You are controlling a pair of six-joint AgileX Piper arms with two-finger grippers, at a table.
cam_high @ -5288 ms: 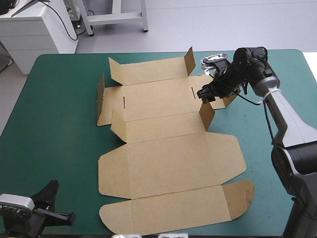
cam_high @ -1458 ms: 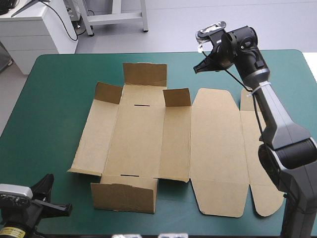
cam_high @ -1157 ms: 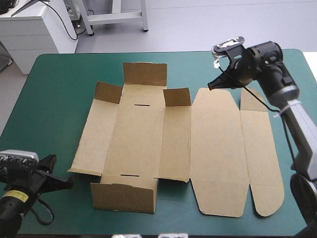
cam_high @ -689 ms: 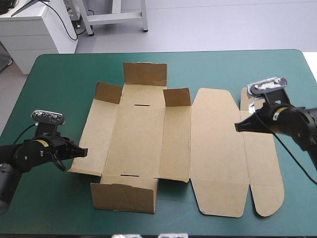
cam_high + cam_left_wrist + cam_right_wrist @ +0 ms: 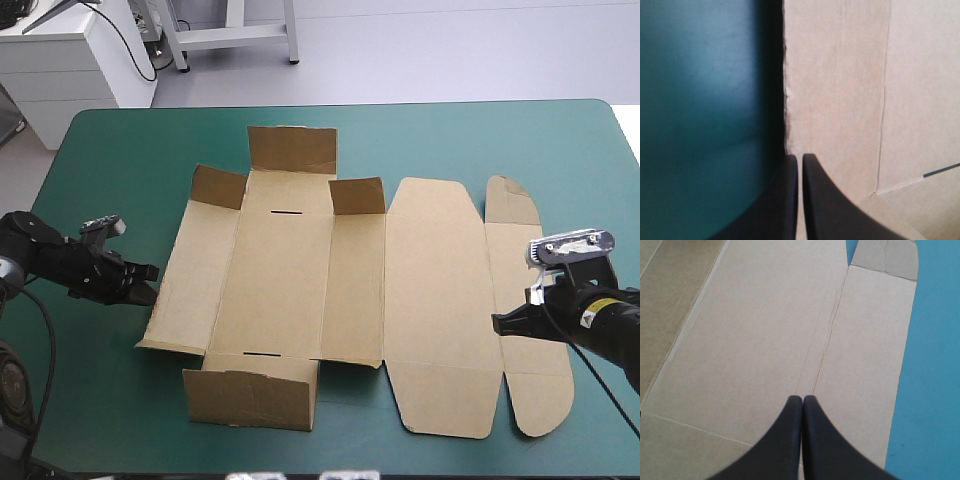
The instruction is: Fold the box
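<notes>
At table (image 5: 110, 170) centre the box (image 5: 290, 280) lies part-flat, left gripper (image 5: 151, 287) closed, empty, at its 9 o'clock edge, right gripper (image 5: 497, 322) closed over 4 o'clock; best raise that edge along its fold

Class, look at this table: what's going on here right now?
Two robot arms are at a brown box lying mostly flat on the teal-green cover, a few flaps raised. The left gripper, shut, has its tip at the box's left edge. The right gripper, also shut, points at a crease in the flat lid.
</notes>
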